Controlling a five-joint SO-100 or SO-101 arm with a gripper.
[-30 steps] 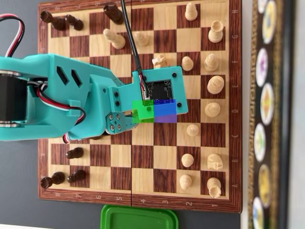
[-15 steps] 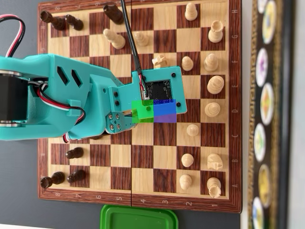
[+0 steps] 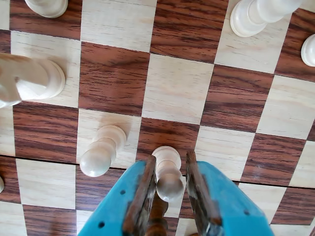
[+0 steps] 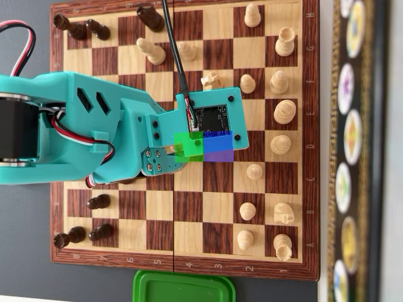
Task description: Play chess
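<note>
In the wrist view my gripper [image 3: 170, 158] is low over the chessboard [image 3: 177, 88] and open, with a white pawn [image 3: 168, 177] standing between its brown pads. The left pad [image 3: 143, 191] lies against the pawn's head. A narrow gap shows between the pawn and the right pad [image 3: 197, 189]. A dark brown piece [image 3: 156, 219] sits just behind the pawn, deep between the fingers. From overhead the teal arm [image 4: 94, 126] reaches over the middle of the board [image 4: 182, 267], and its camera board hides the fingertips and the pawn.
Another white pawn [image 3: 101, 150] stands one square left of the gripper, with a bigger white piece [image 3: 29, 78] beyond it. White pieces [image 4: 283, 112] fill the overhead view's right files and dark pieces [image 4: 97, 201] the left. A green lid [image 4: 182, 288] lies below the board.
In the overhead view the moving jaw's screw plate has swung slightly right, and a light spot now shows beside it. The arm itself has barely moved.
</note>
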